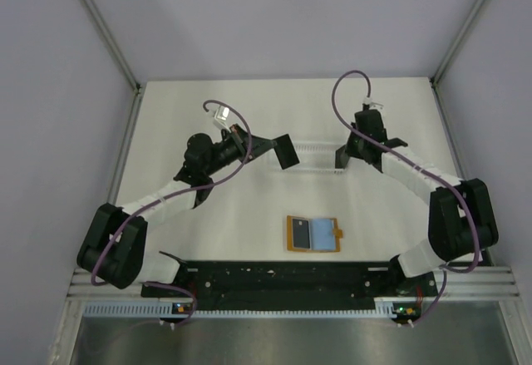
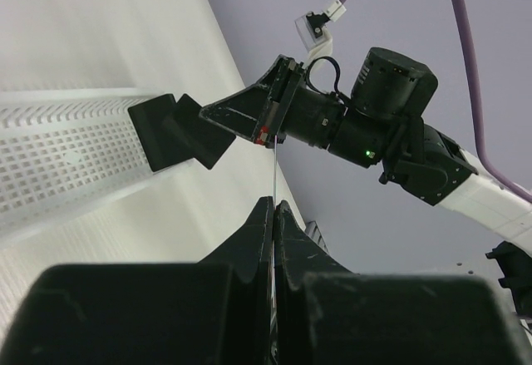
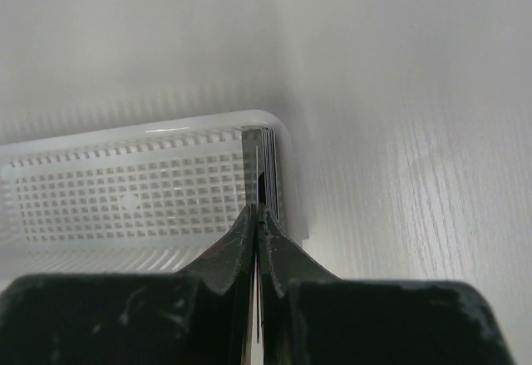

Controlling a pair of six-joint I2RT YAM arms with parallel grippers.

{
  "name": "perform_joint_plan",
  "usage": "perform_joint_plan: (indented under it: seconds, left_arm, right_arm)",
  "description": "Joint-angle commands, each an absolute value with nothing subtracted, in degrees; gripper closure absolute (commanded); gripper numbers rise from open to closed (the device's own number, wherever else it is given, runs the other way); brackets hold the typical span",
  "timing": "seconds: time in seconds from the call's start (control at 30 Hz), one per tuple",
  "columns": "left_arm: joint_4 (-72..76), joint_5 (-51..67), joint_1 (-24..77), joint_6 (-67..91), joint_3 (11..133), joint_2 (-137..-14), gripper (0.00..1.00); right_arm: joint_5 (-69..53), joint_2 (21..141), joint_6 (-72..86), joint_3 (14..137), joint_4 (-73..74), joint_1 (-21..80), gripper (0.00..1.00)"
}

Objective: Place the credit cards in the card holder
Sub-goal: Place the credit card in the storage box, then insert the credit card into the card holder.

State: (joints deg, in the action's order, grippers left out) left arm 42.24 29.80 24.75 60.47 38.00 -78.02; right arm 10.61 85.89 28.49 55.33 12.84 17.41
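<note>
The left gripper (image 2: pixel 273 215) is pinching a black credit card (image 1: pixel 288 152) edge-on at the left end of the white slotted tray (image 3: pixel 125 199). The right gripper (image 3: pixel 259 219) is pressing together on a second credit card (image 3: pixel 261 186) at the tray's right end. The orange card holder (image 1: pixel 313 234) is lying open on the table (image 1: pixel 233 224), nearer than the tray.

Left gripper (image 1: pixel 274 147), right gripper (image 1: pixel 342 158), both clamped.

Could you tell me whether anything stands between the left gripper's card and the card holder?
Nothing visible does: only bare white table separates the card in the left gripper from the open card holder.
</note>
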Motion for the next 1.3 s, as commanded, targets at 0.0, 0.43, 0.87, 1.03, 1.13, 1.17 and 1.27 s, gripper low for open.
perform_joint_plan:
  seconds: [0.0, 0.43, 0.87, 1.03, 1.13, 1.17, 1.27]
  left_arm:
    - [45.18, 30.85, 24.43, 59.76, 37.88, -77.34, 1.0]
    - [47.11, 31.29, 24.43, 60.64, 37.09, -78.57, 1.0]
    - [46.85, 31.46, 24.43, 60.64, 37.0, -78.4, 1.0]
    - [46.67, 33.13, 24.43, 60.56, 37.35, -78.92, 1.0]
    - [47.72, 35.76, 24.43, 60.82, 37.79, -79.71, 1.0]
    - [48.94, 37.25, 24.43, 61.08, 38.05, -80.06, 1.0]
    - [55.26, 42.69, 24.52, 63.97, 38.32, -81.82, 1.0]
  right_arm:
    - [12.83, 87.62, 25.93, 59.15, 10.37, 16.88, 1.0]
    - [12.39, 89.21, 24.96, 58.36, 10.46, 16.88, 0.76]
    - [7.58, 77.36, 25.57, 55.99, 10.81, 16.88, 0.67]
    - [-13.48, 67.16, 27.94, 50.72, 2.66, 16.79, 0.46]
    - [-27.12, 63.99, 31.63, 47.82, -5.34, 16.88, 0.4]
    - [-30.2, 63.64, 33.12, 47.55, -7.01, 16.88, 0.4]
    - [-38.12, 63.98, 37.16, 47.11, -11.5, 16.88, 0.4]
